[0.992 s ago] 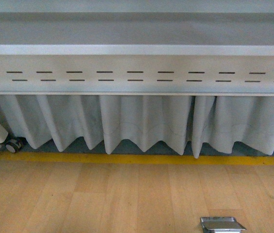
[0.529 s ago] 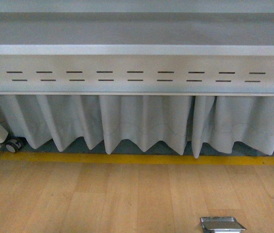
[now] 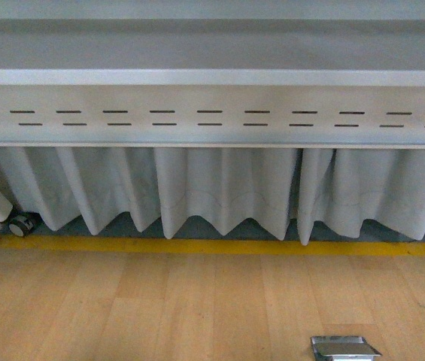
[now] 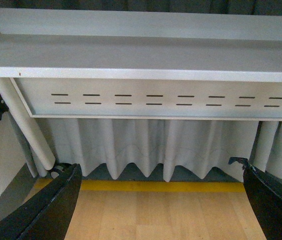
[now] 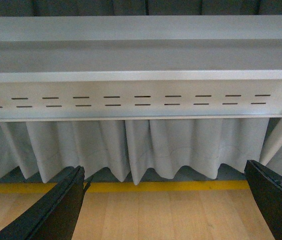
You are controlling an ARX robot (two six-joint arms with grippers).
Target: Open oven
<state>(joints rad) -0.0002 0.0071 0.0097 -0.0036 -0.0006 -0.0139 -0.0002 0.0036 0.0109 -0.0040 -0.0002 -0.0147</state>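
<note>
The oven is not in any view. My left gripper (image 4: pixel 163 197) is open and empty, its black fingers (image 4: pixel 51 210) spread wide over a wooden floor. My right gripper (image 5: pixel 165 200) is open and empty too, its black fingers (image 5: pixel 56 210) far apart above the same kind of floor. Neither arm shows in the front view.
A grey metal table frame (image 3: pixel 212 113) with rows of slots spans the front view, a white pleated curtain (image 3: pixel 220 188) below it. A yellow line (image 3: pixel 212 246) crosses the wooden floor (image 3: pixel 159 308). A metal floor box (image 3: pixel 344 348) sits low right. A caster wheel (image 3: pixel 21 224) stands at left.
</note>
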